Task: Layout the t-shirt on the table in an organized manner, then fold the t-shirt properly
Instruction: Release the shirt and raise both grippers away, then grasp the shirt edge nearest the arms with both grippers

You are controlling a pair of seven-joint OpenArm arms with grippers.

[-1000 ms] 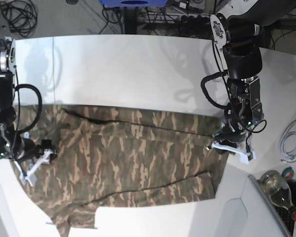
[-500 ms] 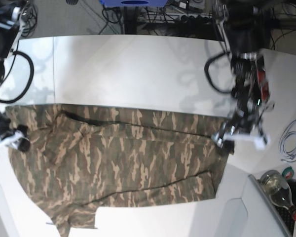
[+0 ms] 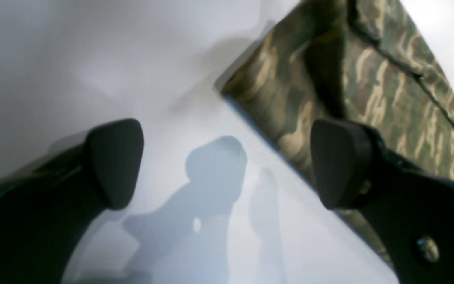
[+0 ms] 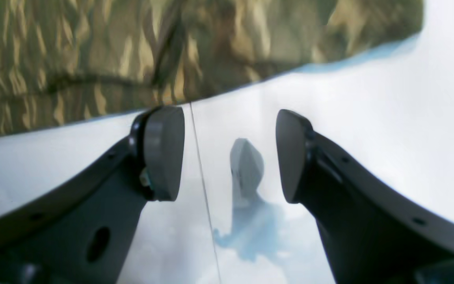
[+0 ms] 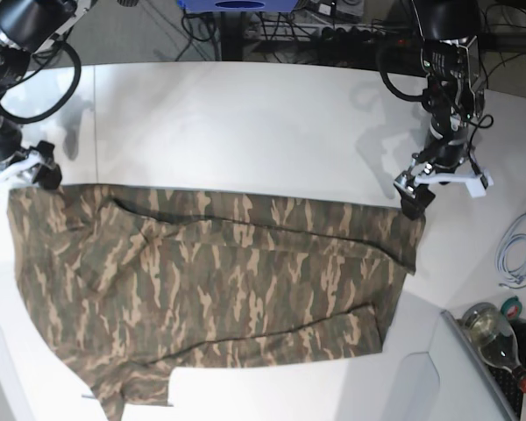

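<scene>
T-shirt (image 5: 219,289) flat, long axis left-right on table (image 5: 245,123); left gripper (image 3: 227,165) spread; right gripper (image 4: 229,154) spread

Robotics lab: two arms mounted over a white table (image 5: 245,114), tangled black cables (image 5: 35,26) on a grey floor beyond, a coiled white cable (image 5: 517,250) and glass bottle (image 5: 495,338) alongside.

Camouflage t-shirt (image 5: 219,289) spread flat, lightly creased, on white table (image 5: 245,123), toward near edge.
</scene>
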